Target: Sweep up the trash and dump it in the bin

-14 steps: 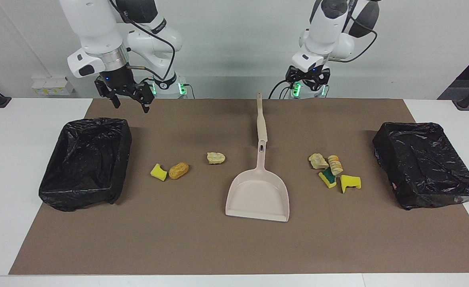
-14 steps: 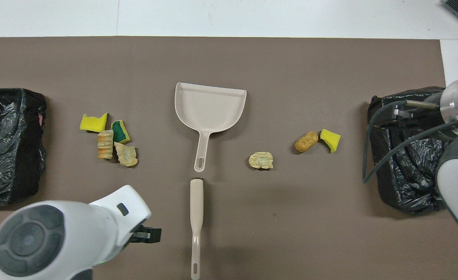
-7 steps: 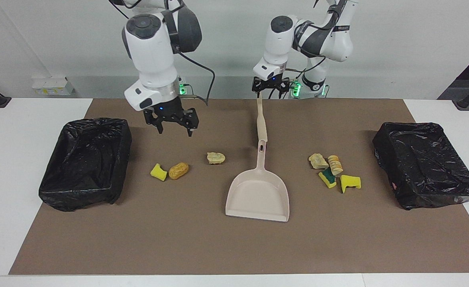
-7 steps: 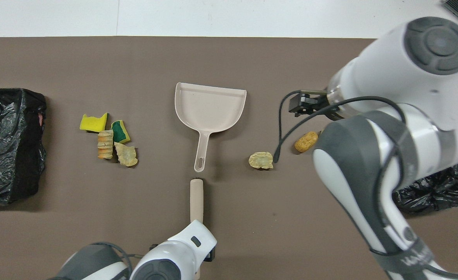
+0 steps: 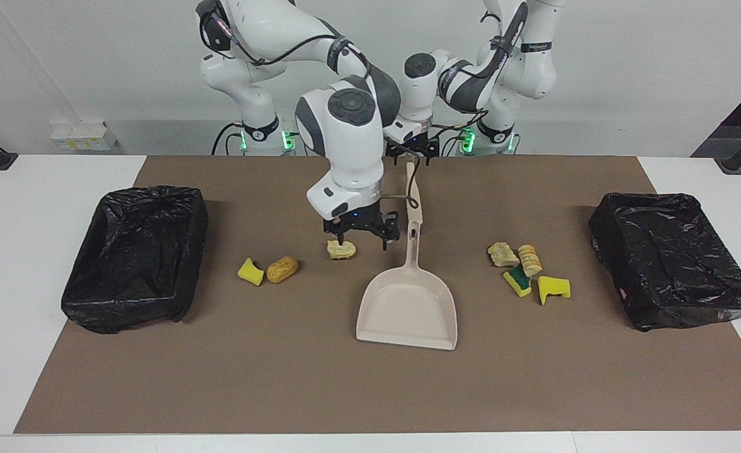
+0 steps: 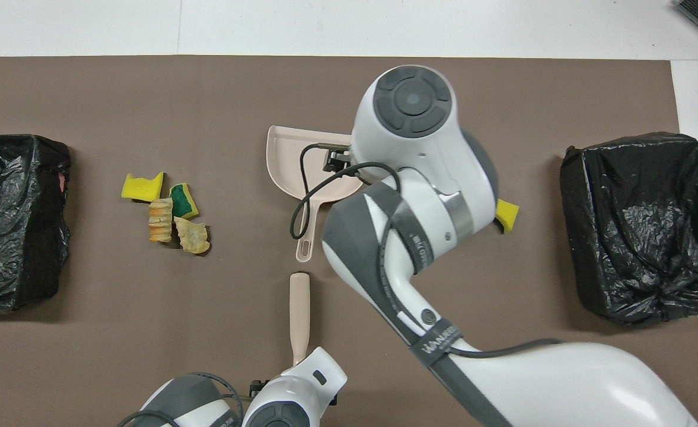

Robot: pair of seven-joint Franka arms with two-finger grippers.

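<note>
Nearest the robots, the left gripper (image 5: 412, 158) sits at the near end of the brush (image 5: 414, 201). It is open and holds nothing; from overhead its own arm hides most of it and that end of the brush (image 6: 299, 314).

Next out, the right gripper (image 5: 362, 241) hangs spread wide, holding nothing, over the dustpan's tray.

Trash lies in two groups:
- **Right arm's end:** a yellow scrap (image 5: 250, 272) and a brown lump (image 5: 282, 269). Overhead, the right arm covers both lumps but most of the scrap shows.
- **Left arm's end:** a cluster of four bits (image 5: 524, 270).

The dustpan's (image 6: 277, 154) tray is partly covered overhead.

One lined bin (image 5: 134, 251) sits at the right arm's end. The other bin (image 5: 672, 261) is cut off overhead.
</note>
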